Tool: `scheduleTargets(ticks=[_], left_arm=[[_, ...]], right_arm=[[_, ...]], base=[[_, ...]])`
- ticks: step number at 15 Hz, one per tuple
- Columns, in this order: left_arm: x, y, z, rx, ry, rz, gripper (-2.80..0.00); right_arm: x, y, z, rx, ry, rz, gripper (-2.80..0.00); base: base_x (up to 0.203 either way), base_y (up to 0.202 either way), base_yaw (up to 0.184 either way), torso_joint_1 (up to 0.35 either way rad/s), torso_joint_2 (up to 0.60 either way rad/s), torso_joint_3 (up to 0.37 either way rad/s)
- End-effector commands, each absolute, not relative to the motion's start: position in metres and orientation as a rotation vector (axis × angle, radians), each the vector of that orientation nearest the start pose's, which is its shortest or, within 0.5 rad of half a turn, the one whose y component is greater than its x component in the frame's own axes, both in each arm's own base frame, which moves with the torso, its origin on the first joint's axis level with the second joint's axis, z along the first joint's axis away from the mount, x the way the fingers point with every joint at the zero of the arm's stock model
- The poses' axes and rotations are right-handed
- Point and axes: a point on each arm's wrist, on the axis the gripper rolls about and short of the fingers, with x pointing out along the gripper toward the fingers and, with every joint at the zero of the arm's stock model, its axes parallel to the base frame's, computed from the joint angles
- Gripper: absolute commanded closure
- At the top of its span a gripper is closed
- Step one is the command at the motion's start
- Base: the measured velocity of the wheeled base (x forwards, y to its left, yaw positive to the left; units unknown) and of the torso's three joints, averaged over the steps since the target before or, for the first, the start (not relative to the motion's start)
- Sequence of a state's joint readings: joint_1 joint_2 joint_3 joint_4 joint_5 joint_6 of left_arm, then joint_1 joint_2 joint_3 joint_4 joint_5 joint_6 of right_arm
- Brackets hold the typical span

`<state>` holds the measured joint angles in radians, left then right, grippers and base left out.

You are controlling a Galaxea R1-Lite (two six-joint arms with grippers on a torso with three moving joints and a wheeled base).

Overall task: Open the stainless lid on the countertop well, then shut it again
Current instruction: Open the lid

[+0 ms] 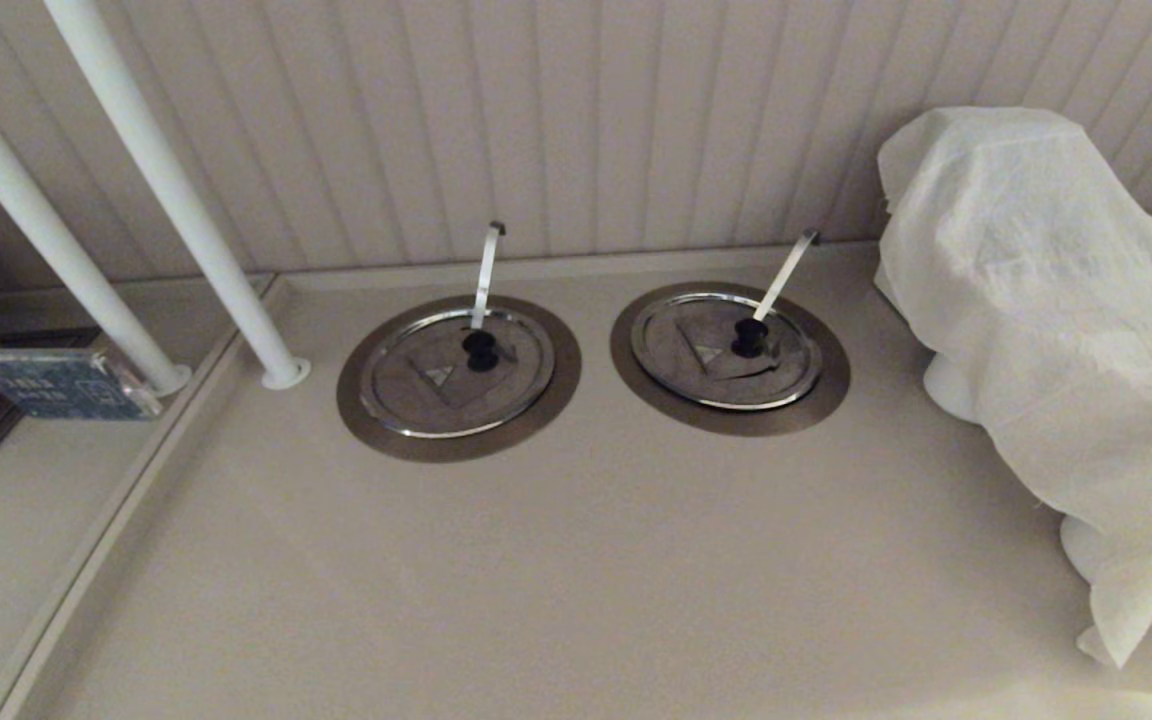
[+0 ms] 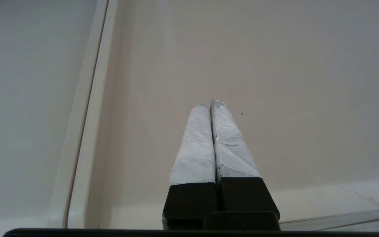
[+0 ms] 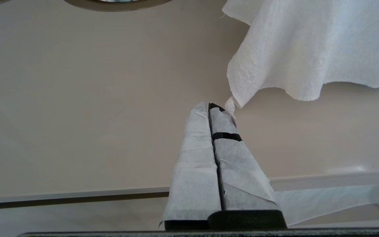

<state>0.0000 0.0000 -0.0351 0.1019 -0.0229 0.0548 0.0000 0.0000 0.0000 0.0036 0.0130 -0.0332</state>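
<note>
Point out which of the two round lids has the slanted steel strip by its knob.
The stainless lid on the right, nearer the white cloth. Its strip leans rightward; the left lid has a near-vertical one.

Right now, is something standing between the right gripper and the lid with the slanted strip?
Nothing visible. The lid sits shut; the counter before it is bare, and the white cloth lies aside.

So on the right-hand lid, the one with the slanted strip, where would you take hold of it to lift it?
Probably by the black knob at the centre of the stainless lid, coming from straight above. The lid lies flat inside its bronze ring, so its rim offers no edge, and the knob is a raised part. Set the jaws clear of the slanted strip behind it.
</note>
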Motion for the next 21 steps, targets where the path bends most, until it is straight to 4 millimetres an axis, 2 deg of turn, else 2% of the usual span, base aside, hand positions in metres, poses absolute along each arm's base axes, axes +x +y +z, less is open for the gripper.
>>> scheduleTargets(ticks=[1,9,10,12,14,15,17,19,21], left_arm=[[-0.026,-0.001,0.075,0.054,0.065,-0.025,0.0],[-0.026,-0.001,0.075,0.054,0.064,-0.025,0.0],[-0.026,0.0,0.075,0.054,0.065,-0.026,0.0],[-0.026,-0.001,0.075,0.054,0.065,-0.025,0.0],[-0.026,0.0,0.075,0.054,0.067,-0.026,0.0],[-0.026,0.0,0.075,0.054,0.064,-0.026,0.0],[-0.026,-0.001,0.075,0.054,0.067,-0.025,0.0],[-0.026,-0.001,0.075,0.054,0.064,-0.025,0.0],[-0.026,-0.001,0.075,0.054,0.067,-0.025,0.0]], right_arm=[[-0.023,0.0,0.075,-0.035,0.006,0.014,0.0],[-0.024,0.001,0.08,-0.08,-0.016,0.041,0.0],[-0.028,0.001,0.093,-0.069,-0.053,0.057,0.0],[-0.035,0.003,0.134,-0.029,-0.09,0.119,0.0],[-0.021,0.004,0.161,0.011,0.009,0.187,0.0],[-0.006,0.005,0.174,0.03,0.079,0.208,0.0],[0.036,0.005,0.193,0.06,0.253,0.222,0.0],[0.096,0.005,0.203,0.087,0.447,0.224,0.0],[0.16,0.007,0.204,0.093,0.515,0.218,0.0]], base=[[0.0,0.0,0.0,0.0,0.0,0.0],[0.0,0.0,0.0,0.0,0.0,0.0],[0.0,0.0,0.0,0.0,0.0,0.0],[0.0,0.0,0.0,0.0,0.0,0.0],[0.0,0.0,0.0,0.0,0.0,0.0],[0.0,0.0,0.0,0.0,0.0,0.0],[0.0,0.0,0.0,0.0,0.0,0.0],[0.0,0.0,0.0,0.0,0.0,0.0],[0.0,0.0,0.0,0.0,0.0,0.0]])
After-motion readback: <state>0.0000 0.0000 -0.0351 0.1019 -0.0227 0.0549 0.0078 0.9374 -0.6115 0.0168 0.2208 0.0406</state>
